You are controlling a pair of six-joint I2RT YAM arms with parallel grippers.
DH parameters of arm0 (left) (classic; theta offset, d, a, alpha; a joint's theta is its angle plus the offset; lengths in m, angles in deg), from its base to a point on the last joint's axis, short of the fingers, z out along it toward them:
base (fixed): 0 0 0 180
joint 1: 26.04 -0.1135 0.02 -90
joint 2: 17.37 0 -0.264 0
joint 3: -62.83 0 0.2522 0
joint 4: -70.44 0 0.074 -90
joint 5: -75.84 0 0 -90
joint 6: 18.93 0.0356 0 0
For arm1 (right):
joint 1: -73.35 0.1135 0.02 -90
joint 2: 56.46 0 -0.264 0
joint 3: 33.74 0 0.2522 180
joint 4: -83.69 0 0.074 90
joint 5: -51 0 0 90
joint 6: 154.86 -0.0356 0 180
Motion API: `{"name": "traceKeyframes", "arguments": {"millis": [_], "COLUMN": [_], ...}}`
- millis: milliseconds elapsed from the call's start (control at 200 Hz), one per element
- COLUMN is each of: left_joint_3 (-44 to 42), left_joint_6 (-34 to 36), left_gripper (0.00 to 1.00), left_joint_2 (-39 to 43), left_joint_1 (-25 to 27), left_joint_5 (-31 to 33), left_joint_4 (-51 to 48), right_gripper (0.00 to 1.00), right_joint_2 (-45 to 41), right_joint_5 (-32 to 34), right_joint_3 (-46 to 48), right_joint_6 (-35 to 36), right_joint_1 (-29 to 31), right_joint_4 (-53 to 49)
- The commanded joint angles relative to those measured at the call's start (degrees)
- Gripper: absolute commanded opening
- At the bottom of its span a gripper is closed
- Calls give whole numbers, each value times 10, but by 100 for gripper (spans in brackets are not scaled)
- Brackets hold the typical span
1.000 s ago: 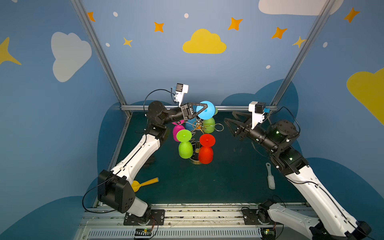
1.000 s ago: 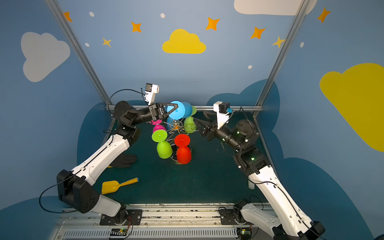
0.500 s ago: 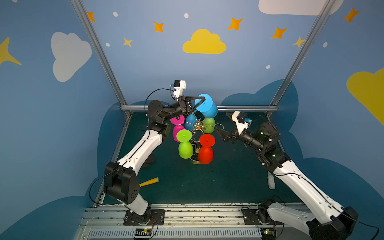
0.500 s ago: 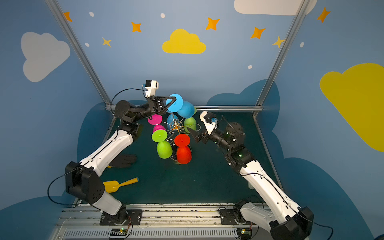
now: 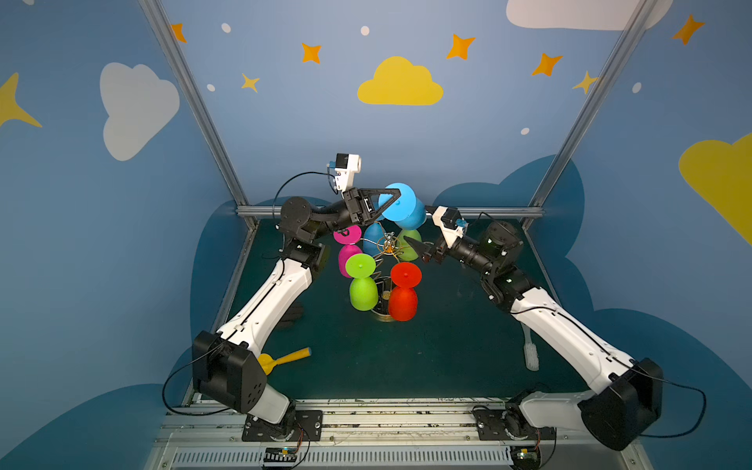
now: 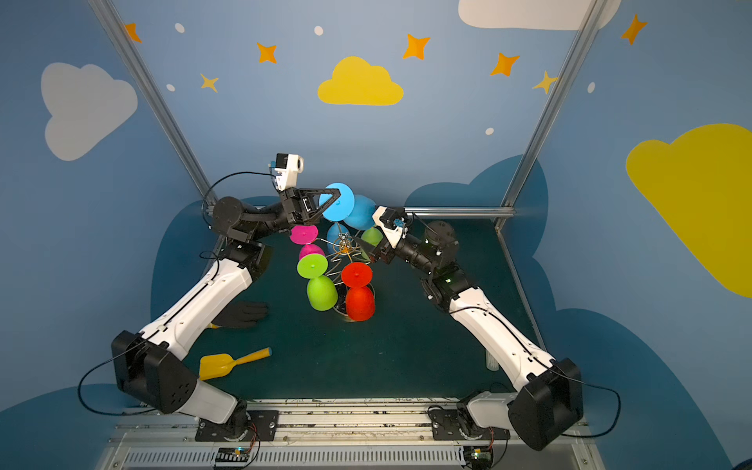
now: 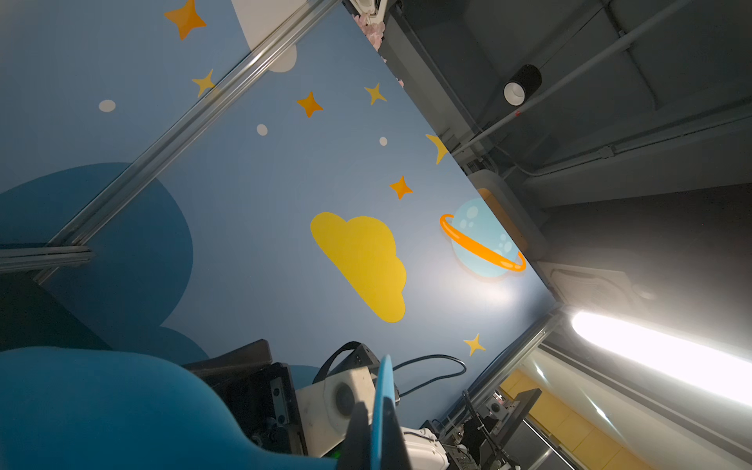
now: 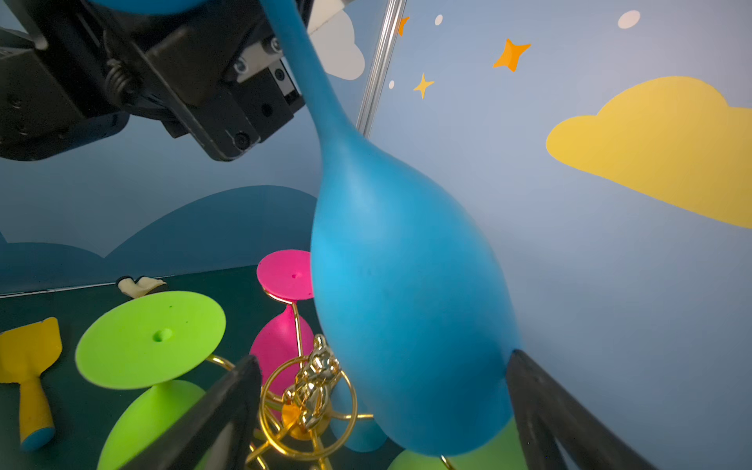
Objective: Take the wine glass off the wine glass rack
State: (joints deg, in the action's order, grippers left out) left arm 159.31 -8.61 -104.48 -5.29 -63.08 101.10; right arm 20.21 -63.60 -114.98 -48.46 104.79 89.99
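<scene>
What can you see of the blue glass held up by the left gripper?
The blue glass is matte and plastic-looking, with a flat round foot, thin stem and teardrop bowl. It is tilted, foot uppermost, above the rack. The left gripper is shut on the edge of its foot. The open right gripper flanks the bowl's lower part; contact is unclear. Only the near edge of its rim shows.
</scene>
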Motion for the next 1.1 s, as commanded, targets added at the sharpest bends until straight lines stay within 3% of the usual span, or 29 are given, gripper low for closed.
{"name": "traceKeyframes", "arguments": {"millis": [0,586,641,791,901,1021,1096], "left_joint_3": [-6,-12,-12,-5,3,5,7], "left_joint_6": [17,8,6,6,13,32,45], "left_gripper": [3,3,3,3,3,13,32], "left_joint_2": [17,26,27,26,22,19,18], "left_joint_1": [4,11,11,10,8,2,-3], "left_joint_5": [-1,-8,-9,-12,-14,-15,-13], "left_joint_4": [-5,-11,-8,-5,-9,-24,-36], "right_gripper": [93,92,89,69,62,53,51], "right_joint_2": [17,75,75,69,60,47,36], "right_joint_5": [-12,10,14,17,17,24,34], "right_joint_3": [-34,-79,-80,-78,-71,-67,-65], "right_joint_6": [7,47,47,46,42,29,19], "right_joint_1": [0,15,16,18,20,23,25], "right_joint_4": [29,9,6,-3,-11,-30,-45]}}
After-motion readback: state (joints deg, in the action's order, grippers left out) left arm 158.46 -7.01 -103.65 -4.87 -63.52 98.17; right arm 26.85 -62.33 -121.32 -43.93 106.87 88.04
